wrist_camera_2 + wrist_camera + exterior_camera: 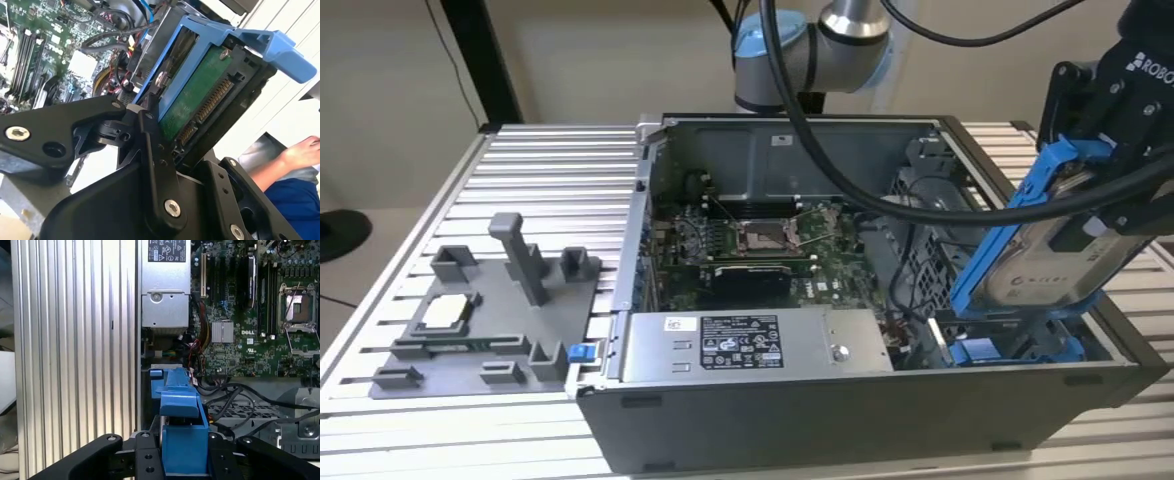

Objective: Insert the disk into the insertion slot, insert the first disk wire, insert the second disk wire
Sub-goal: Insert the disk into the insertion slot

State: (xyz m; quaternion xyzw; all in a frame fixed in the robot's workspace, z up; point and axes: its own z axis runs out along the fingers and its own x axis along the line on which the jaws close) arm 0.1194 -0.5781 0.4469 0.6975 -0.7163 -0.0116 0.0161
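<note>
Up close in both wrist views: black links of the pincer (185, 447), clamped from both sides on the blue carrier frame of the disk (195, 100). Green circuit board and pin connector of the disk turned toward the camera in the second wrist view; silver face with white label seen in the exterior view. Held upright above the open computer case (854, 420), at the exterior view's right, upper end high by the wrist, lower end down just over the insertion slot (1007, 348). Cannot tell whether touching the slot's blue tabs or just clear of them. Not yet seated flat in the bay.

Inside the case: green motherboard (747, 245), grey power-supply box (747, 345) along the near wall, black cables (894, 195) looped across the opening. Beside the case, on the exterior view's left, grey fixture block (487, 320) resting on the ribbed metal surface (540, 165). Off past the disk in the second wrist view, a person's hand (302, 150) and forearm.
</note>
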